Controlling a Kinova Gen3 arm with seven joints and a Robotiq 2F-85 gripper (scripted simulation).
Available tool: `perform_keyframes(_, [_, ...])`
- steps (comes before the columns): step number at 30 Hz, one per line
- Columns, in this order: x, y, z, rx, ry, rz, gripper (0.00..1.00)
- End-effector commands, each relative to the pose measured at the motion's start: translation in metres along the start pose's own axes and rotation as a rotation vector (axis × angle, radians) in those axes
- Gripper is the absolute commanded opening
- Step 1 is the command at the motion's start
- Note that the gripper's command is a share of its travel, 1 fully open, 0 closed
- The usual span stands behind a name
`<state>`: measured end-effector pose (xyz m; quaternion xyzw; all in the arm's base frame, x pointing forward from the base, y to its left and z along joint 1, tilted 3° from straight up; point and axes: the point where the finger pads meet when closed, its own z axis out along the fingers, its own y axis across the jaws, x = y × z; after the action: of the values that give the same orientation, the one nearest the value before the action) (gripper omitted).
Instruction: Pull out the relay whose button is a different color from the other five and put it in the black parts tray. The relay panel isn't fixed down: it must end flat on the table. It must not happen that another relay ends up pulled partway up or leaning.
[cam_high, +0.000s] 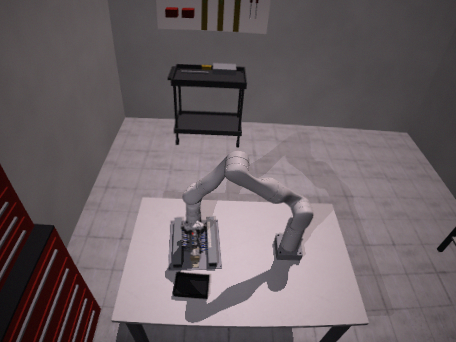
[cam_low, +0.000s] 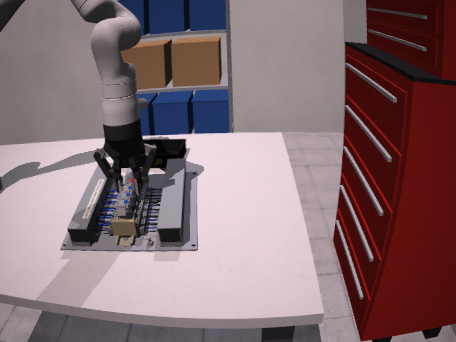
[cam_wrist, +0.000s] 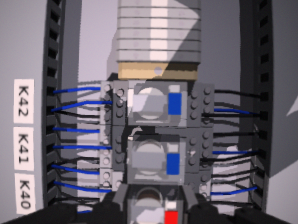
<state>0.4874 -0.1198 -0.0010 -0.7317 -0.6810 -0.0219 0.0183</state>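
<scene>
The relay with the red button (cam_wrist: 171, 217) (cam_low: 132, 180) sits in the row at label K40. My gripper (cam_wrist: 154, 200) (cam_low: 131, 184) is shut on it, one finger on either side. Whether it has risen from its socket I cannot tell. Two relays with blue buttons, K42 (cam_wrist: 150, 104) and K41 (cam_wrist: 149, 157), stand upright beside it; more blue buttons show in the exterior view. The relay panel (cam_low: 192, 215) (cam_wrist: 95, 50) looks flat on the table. The black parts tray (cam_high: 191, 297) (cam_low: 181, 145) lies just off the panel's terminal-block end. No relay is visible in it.
Tall grey wire ducts (cam_low: 172, 200) (cam_low: 87, 215) run along both sides of the relay row. Wires join the sockets to them. Terminal blocks (cam_wrist: 159, 40) with a tan end piece (cam_wrist: 158, 71) adjoin K42. Another tan block (cam_low: 124, 227) stands at the opposite end. The arm's base (cam_high: 288, 250) is on the table (cam_high: 320, 300).
</scene>
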Motion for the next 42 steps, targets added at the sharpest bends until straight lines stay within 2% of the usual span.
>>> perform_keyframes(1, [-0.0001,0.0008,-0.0009,0.002,0.0,0.0,0.0])
perform_keyframes(42, [-0.0001,0.0026,-0.0011,0.07,0.0,0.0,0.0])
